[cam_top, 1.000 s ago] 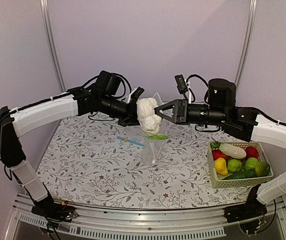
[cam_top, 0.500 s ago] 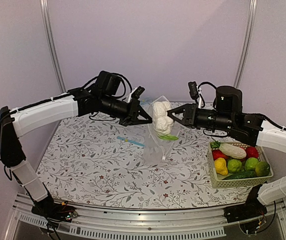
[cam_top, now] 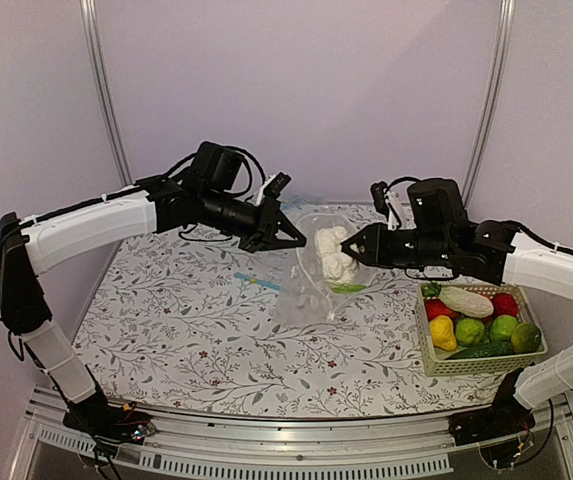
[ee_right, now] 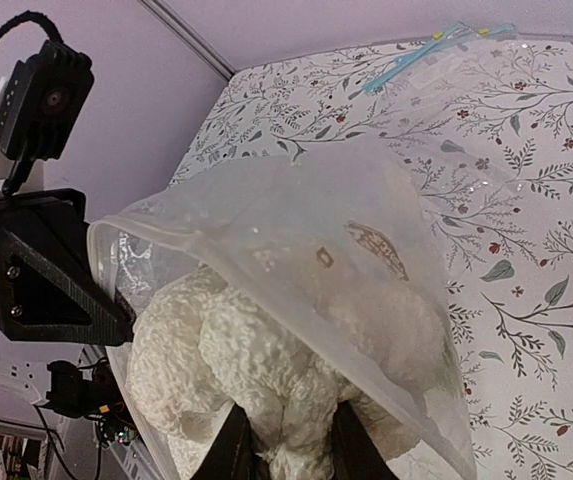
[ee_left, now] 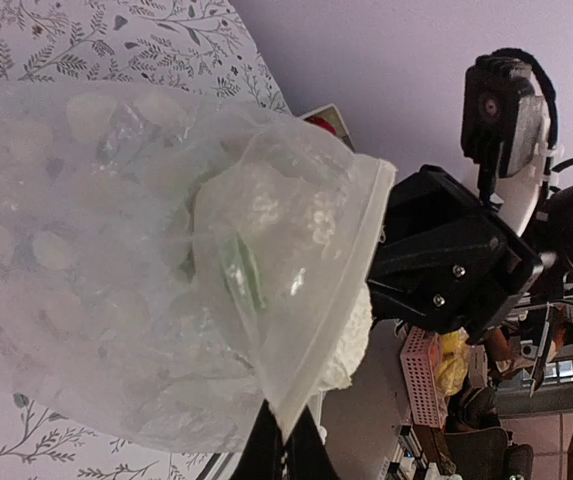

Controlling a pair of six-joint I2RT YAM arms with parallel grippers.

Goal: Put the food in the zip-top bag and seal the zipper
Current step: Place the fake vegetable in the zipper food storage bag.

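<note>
Around the middle of the desk [cam_top: 186,320], the left pincer [cam_top: 288,240] was clamped tight on one lip of the zip-top bag [cam_top: 311,290] and held it up off the cloth near the far middle, mouth turned to the right. The bag hung as a clear, crumpled sack printed with pale round dots, its lower end draping down to the desk. The zipper [ee_left: 338,285] ran as a pale band round the gaping mouth and was plainly unsealed. Just below and left of the hanging bag, a thin blue strip [cam_top: 261,282] of another, fainter bag lay flat on the desk. The cauliflower [cam_top: 334,252], a knobbly white lump, sat in the mouth: the wrist views showed most of it behind the plastic and a little of it bulging outside the rim. The right pincer [cam_top: 351,252] was closed on its right side, one finger each side of the lump. At the near right corner, the basket [cam_top: 428,350] held the radish [cam_top: 466,300], the lemon [cam_top: 443,333] and a green fruit [cam_top: 470,330] among red fruits and a cucumber [cam_top: 486,351]. By my reckoning the first item was only going in; three remained, then the sealing.
</note>
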